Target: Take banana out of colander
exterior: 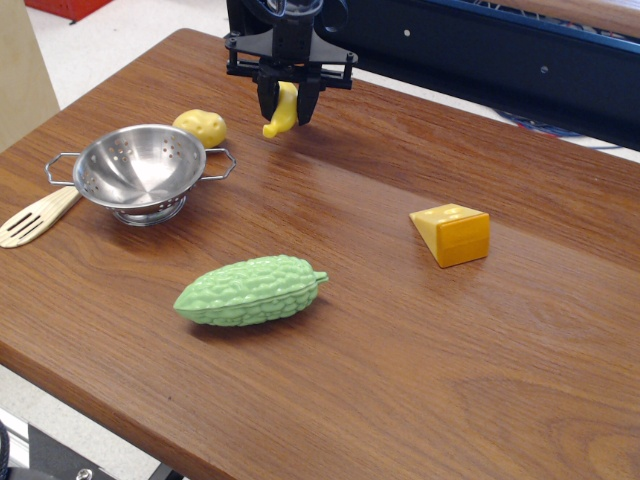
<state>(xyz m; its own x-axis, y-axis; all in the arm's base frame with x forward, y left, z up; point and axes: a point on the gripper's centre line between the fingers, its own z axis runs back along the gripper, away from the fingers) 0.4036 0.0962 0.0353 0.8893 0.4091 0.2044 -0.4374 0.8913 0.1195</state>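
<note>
My gripper [288,108] is at the back of the table, shut on the small yellow banana [282,112], which hangs down between the black fingers just above the wood. The steel colander [141,174] stands at the left with nothing in it, well to the left of and nearer than the gripper.
A lumpy yellow potato [201,127] lies just behind the colander. A wooden spatula [37,218] lies at its left by the table edge. A green gourd [251,290] lies in the middle front. An orange cheese wedge [453,234] sits to the right.
</note>
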